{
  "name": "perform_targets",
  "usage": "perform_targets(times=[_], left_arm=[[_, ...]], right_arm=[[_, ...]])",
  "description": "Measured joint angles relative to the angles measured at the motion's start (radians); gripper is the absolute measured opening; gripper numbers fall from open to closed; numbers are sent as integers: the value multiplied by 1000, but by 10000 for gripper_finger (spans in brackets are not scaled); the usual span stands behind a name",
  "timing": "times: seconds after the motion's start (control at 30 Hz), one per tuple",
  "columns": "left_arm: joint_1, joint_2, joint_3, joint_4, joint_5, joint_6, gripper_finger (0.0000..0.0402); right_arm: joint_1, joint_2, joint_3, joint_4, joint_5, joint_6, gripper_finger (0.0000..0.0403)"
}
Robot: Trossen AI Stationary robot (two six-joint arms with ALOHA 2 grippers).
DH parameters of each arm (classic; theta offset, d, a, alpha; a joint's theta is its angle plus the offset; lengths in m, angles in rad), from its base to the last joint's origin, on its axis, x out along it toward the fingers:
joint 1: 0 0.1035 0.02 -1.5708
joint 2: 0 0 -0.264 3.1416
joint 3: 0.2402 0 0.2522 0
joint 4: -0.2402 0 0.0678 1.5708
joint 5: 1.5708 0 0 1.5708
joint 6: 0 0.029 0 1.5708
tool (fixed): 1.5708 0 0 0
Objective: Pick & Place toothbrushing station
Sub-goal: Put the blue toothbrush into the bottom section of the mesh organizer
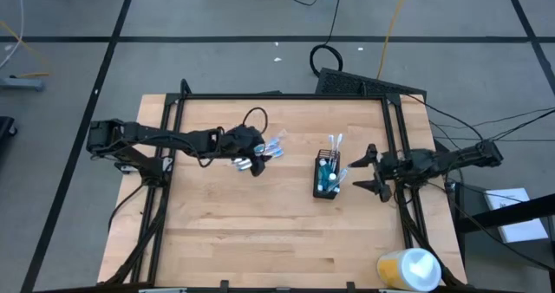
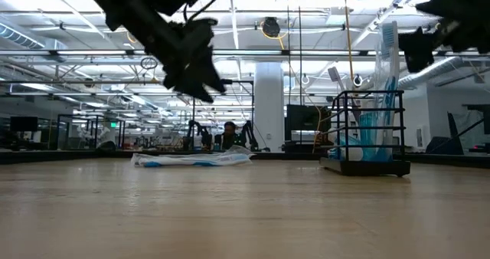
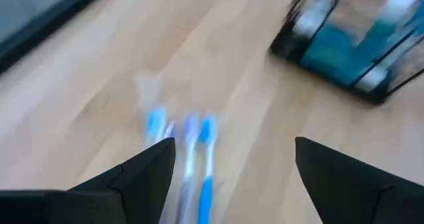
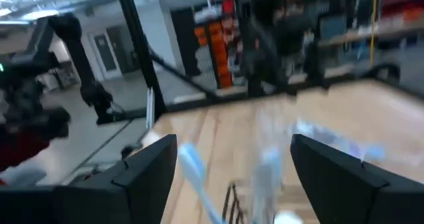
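Left gripper (image 1: 257, 165) open, toothbrushes (image 1: 333, 145) in cup (image 1: 326, 177)

- The light comes from long bright lamps high up in the room; they glare white in the low view
- The table (image 1: 260, 232) is lit evenly from above; shadows on it are small and soft
- The arms look like dark shapes against the bright ceiling
- The left wrist view is smeared; the toothbrushes (image 3: 192, 151) and the mesh cup (image 3: 344, 45) look fuzzy
- The right wrist view is blurry too; the far room is soft
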Motion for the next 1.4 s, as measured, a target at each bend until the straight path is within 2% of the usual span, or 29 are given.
perform_targets(times=[0.17, 0.27, 0.4, 0.53, 0.87, 1.1, 1.4], left_arm=[[10, 49, -1, -148, -29, -59, 310], [10, 86, -1, -156, -118, -73, 310], [27, 137, -1, -163, -188, -80, 310], [61, 189, 0, -191, -231, -109, 310], [134, 270, 0, -204, -202, -106, 310], [162, 264, 3, -305, -201, -119, 310], [203, 263, 3, -350, -97, -155, 310]], right_arm=[[0, -37, 49, 60, 78, -122, 285], [0, -42, 53, 182, 121, -240, 282], [0, -40, 53, 316, 127, -351, 281], [0, -38, 50, 322, 127, -376, 281], [0, -37, 39, 303, 127, -391, 281], [0, -37, 39, 290, 127, -393, 281], [0, -37, 38, 284, 127, -394, 281]])
